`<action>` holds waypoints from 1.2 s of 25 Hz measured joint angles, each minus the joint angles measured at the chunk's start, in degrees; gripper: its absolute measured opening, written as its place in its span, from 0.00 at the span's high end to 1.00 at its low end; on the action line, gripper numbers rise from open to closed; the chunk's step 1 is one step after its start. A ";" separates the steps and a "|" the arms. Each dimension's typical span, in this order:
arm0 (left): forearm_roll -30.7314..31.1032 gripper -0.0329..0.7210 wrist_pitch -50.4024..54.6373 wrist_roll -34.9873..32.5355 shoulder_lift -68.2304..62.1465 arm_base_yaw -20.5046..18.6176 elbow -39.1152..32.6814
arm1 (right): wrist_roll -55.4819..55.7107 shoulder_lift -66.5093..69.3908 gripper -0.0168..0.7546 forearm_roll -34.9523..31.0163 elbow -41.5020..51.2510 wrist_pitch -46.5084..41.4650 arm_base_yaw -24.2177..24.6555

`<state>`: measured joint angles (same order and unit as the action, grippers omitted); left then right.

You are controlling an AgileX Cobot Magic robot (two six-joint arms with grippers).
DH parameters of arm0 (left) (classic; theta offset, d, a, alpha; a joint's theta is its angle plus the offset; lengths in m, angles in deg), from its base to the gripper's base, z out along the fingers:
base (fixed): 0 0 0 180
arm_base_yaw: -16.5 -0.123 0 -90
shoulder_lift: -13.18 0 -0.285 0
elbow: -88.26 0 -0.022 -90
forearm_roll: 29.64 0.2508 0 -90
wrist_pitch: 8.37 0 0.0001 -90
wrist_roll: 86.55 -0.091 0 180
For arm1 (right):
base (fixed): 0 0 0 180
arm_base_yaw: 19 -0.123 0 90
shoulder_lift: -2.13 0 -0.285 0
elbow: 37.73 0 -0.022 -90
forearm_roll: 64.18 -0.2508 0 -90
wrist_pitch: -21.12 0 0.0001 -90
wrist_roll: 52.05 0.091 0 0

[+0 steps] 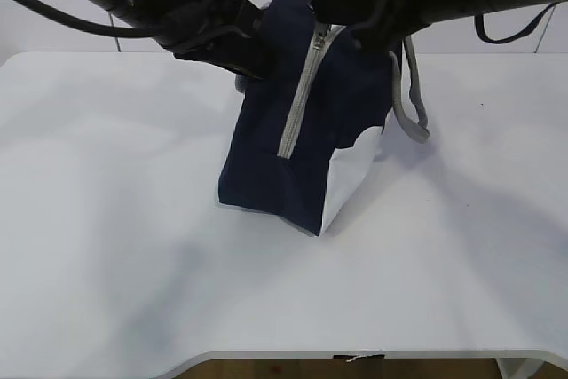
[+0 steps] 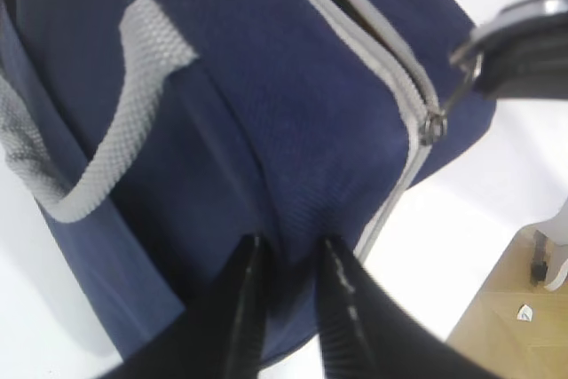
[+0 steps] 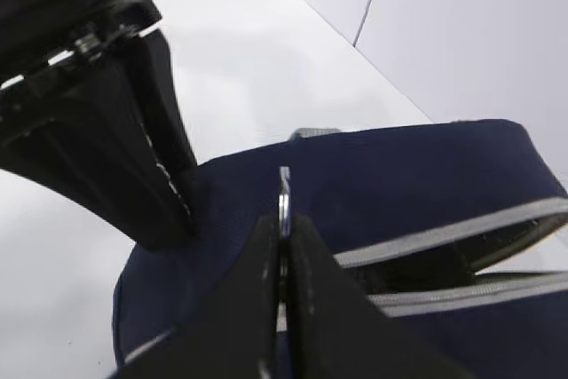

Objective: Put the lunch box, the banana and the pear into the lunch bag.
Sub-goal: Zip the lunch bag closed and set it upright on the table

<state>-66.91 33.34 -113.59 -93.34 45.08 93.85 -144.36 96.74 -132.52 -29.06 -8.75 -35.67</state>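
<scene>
Where the navy lunch bag (image 1: 293,139) stands near the middle of the white surface (image 1: 115,246), it is seen tilted, with its white lower panel (image 1: 351,179) turned toward the right and its grey zipper (image 1: 302,99) running down the near face. The zipper is parted from near the pull to the far end, as shown in the right wrist view. A grey webbing handle (image 1: 410,104) hangs loose on the bag's right side, and another handle (image 2: 106,130) is draped over the fabric in the left wrist view. The metal ring pull (image 3: 284,206) is clamped between the tightly closed fingers of the right end effector (image 3: 284,246). A fold of the navy fabric is pinched by the left end effector (image 2: 288,259), whose fingers are drawn almost together on the bag's side. Both black arms are reached in from the top edge of the exterior view, meeting at the bag's upper end.
</scene>
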 joint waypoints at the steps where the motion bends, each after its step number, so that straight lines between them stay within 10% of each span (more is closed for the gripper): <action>1: 0.00 0.77 0.00 0.00 0.00 0.00 0.00 | 0.00 0.00 0.97 -0.45 0.00 0.18 0.00; 7: 0.00 0.95 0.24 0.00 0.00 0.00 0.00 | 0.00 0.10 0.97 -2.11 0.00 2.68 0.00; 30: 1.51 0.96 2.86 -0.03 0.00 0.00 0.12 | -4.45 6.26 0.97 -18.54 -5.86 10.72 0.00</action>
<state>-65.40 36.20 -113.62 -93.34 45.08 93.97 -148.80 103.00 -151.06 -34.92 1.97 -35.67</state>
